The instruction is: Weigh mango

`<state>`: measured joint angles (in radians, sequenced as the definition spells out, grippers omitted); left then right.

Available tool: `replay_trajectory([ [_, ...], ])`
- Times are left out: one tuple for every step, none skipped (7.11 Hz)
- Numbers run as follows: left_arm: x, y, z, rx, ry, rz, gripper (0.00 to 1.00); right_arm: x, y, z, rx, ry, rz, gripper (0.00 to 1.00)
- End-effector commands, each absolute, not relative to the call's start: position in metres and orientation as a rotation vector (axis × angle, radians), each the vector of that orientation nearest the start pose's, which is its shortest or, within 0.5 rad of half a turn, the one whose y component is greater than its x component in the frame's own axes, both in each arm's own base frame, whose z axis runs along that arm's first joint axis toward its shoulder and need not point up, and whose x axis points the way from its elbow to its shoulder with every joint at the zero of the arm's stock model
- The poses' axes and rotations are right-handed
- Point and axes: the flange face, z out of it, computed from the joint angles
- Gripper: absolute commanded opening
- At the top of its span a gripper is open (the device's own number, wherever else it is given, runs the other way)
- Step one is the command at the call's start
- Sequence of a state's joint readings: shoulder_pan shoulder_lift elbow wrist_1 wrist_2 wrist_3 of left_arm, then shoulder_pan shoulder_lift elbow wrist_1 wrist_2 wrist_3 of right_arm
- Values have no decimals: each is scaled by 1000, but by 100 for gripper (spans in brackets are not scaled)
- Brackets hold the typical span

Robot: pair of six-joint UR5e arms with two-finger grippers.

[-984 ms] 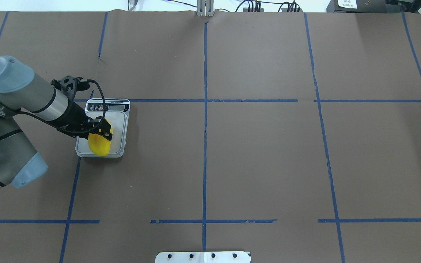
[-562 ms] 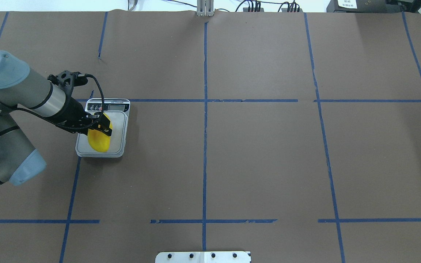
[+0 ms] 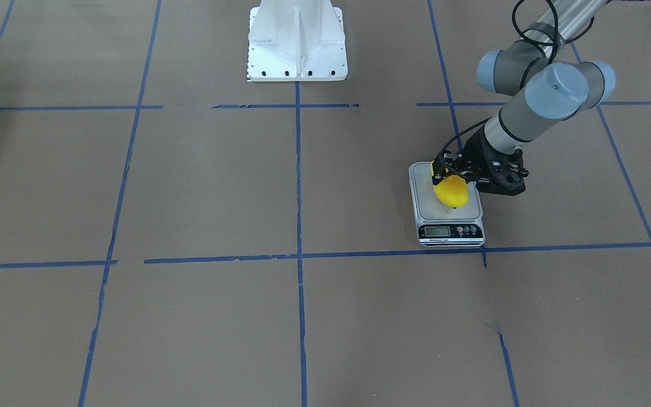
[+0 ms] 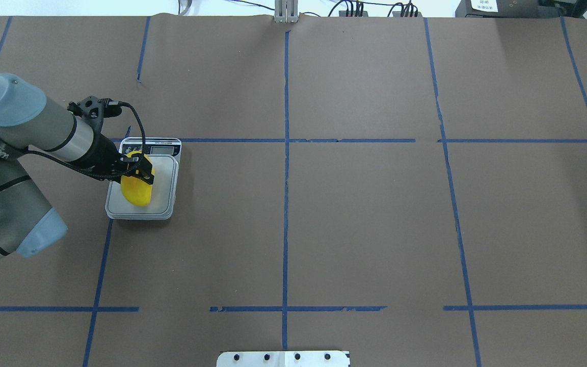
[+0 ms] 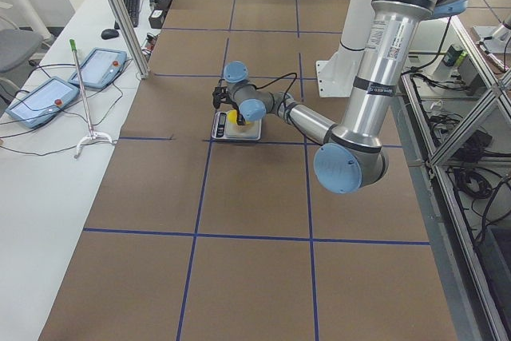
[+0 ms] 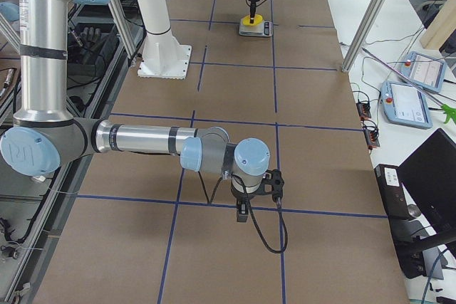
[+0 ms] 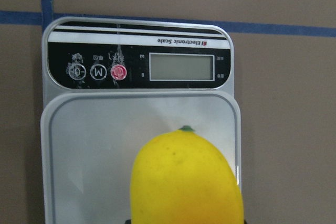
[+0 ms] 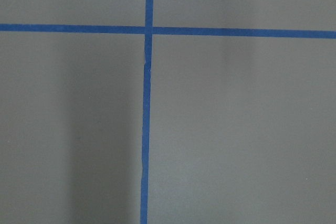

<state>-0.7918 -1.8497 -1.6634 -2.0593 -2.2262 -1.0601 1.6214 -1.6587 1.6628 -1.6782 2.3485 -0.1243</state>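
The mango (image 4: 137,192) is bright yellow and hangs tilted over the white platform of the grey digital scale (image 4: 165,178). My left gripper (image 4: 140,171) is shut on the mango's upper end. In the front view the mango (image 3: 451,191) points down at the scale (image 3: 432,206) under the left gripper (image 3: 443,172). The left wrist view shows the mango (image 7: 186,179) above the platform (image 7: 89,150); the display looks blank. I cannot tell whether the mango touches the platform. My right gripper (image 6: 241,211) shows only in the exterior right view, low over bare table; I cannot tell its state.
The table is covered in brown paper with a grid of blue tape lines (image 4: 286,204). The white robot base (image 3: 297,39) stands at the robot's edge of the table. Operator pendants (image 5: 48,93) lie on a side bench beyond the table.
My left gripper has carried the mango a little toward the scale's display end, and the mango sits more over the platform's middle. The grip stays shut.
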Motion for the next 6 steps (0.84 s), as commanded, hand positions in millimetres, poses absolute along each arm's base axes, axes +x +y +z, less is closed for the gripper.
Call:
replay_trajectory([
  [374, -486, 408, 39, 1022, 65, 99, 86, -442, 666, -31, -783, -29, 100],
  [368, -491, 405, 56, 1025, 72, 100, 86, -442, 666, -31, -783, -29, 100],
  [356, -497, 400, 70, 1032, 58, 100, 86, -442, 666, -31, -783, -29, 100],
  [327, -511, 394, 98, 1042, 24, 100, 86, -442, 666, -31, -783, -29, 100],
  [312, -519, 401, 145, 1027, 66, 100, 86, -443, 665, -29, -783, -30, 100],
  [269, -526, 440, 210, 970, 137, 100, 86, -442, 666, -31, -783, -29, 100],
])
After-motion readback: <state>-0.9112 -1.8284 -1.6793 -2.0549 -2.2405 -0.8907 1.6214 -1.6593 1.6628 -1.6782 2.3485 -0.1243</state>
